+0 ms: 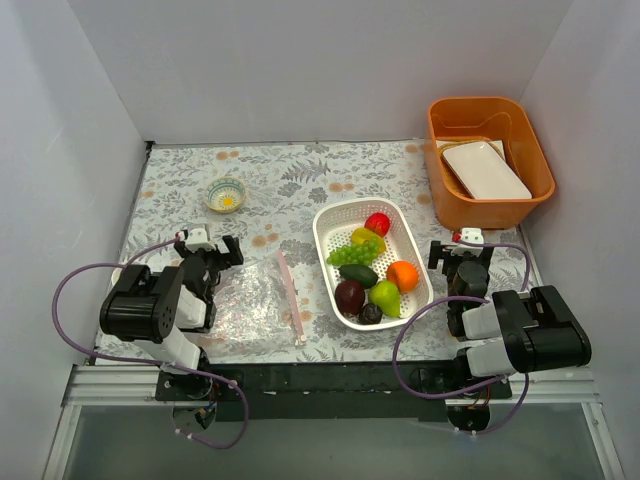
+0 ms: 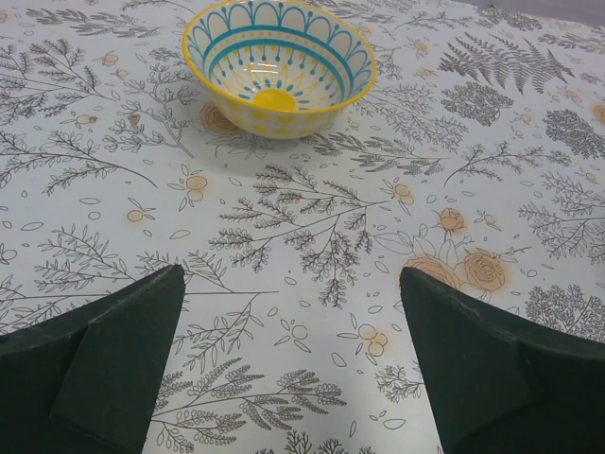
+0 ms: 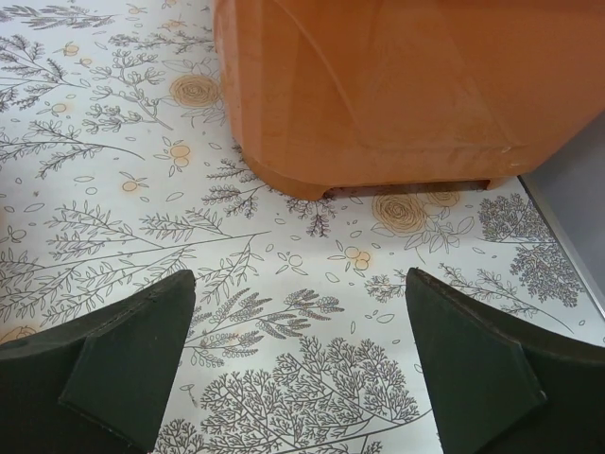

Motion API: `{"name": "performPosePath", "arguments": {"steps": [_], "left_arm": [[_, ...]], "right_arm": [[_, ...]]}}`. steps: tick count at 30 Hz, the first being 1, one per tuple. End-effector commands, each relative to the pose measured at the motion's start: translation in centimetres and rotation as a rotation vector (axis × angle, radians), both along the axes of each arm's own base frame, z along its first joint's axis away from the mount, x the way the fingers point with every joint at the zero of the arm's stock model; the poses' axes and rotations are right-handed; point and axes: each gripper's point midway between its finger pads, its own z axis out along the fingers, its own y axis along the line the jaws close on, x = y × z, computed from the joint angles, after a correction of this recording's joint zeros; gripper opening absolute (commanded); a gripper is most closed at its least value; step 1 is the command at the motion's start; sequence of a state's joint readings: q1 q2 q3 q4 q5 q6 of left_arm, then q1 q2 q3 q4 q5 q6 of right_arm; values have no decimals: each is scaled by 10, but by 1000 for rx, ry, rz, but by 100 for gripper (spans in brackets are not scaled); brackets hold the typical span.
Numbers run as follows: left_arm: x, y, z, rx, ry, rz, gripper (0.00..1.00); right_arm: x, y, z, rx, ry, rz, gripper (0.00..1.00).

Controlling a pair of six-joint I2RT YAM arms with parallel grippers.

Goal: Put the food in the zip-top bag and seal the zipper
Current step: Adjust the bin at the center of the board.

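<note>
Clear crinkly zip-top bag (image 1: 250, 297) lies flat, pink zipper (image 1: 291, 297) along one edge; left claw (image 1: 210, 245), right claw (image 1: 463, 247) released

Top view looks down; wrist views skim low over the tablecloth (image 1: 300, 190).

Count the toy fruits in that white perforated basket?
8, all in the basket: red apple, yellow piece, green grapes, orange, green avocado, purple plum, green pear, small dark fruit. Others may hide beneath.
</note>
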State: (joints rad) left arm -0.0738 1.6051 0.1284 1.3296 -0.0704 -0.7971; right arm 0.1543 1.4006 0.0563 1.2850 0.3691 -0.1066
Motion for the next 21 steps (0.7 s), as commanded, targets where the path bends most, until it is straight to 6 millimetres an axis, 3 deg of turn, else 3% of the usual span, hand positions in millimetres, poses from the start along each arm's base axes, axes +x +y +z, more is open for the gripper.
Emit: {"name": "performPosePath", "arguments": {"steps": [1, 2, 3, 5, 6, 8, 9, 10, 11, 12, 13, 14, 15, 17, 21], "left_arm": [[6, 3, 18, -6, -56, 14, 98], [6, 3, 19, -6, -63, 16, 98], [6, 5, 18, -7, -60, 22, 98], [10, 13, 19, -33, -56, 68, 98], [9, 18, 17, -38, -45, 101, 98], [12, 32, 39, -48, -95, 180, 98], [8, 37, 26, -68, -11, 226, 98], [8, 42, 46, -129, -33, 274, 98], [22, 52, 73, -217, -57, 363, 98], [7, 64, 40, -233, 122, 482, 98], [11, 61, 47, -329, 139, 509, 98], [20, 56, 70, -362, 131, 495, 98], [14, 48, 59, -369, 240, 481, 98], [19, 36, 66, -444, 290, 454, 98], [25, -14, 97, -495, 449, 209, 98]], "right_arm": [[5, -8, 32, 39, -127, -55, 100], [-4, -7, 30, 10, -133, -33, 100], [-4, -1, 43, 9, -181, -12, 100], [-8, -10, 50, 1, -165, -74, 100], [1, -11, 70, 18, -188, -98, 100], [-4, -18, 69, 36, -81, -150, 100], [2, -16, 87, 116, -95, -167, 100], [-6, -17, 81, 137, -28, -188, 100], [-8, -16, 84, 167, -15, -191, 100], [-9, -13, 87, 201, -10, -189, 100], [-10, -6, 92, 262, 18, -169, 100], [-10, 3, 96, 282, 34, -123, 100], [-11, 10, 101, 291, 50, -90, 100], [-13, 35, 114, 334, 80, 48, 100], [-22, 71, 132, 407, 84, 248, 100]]}}
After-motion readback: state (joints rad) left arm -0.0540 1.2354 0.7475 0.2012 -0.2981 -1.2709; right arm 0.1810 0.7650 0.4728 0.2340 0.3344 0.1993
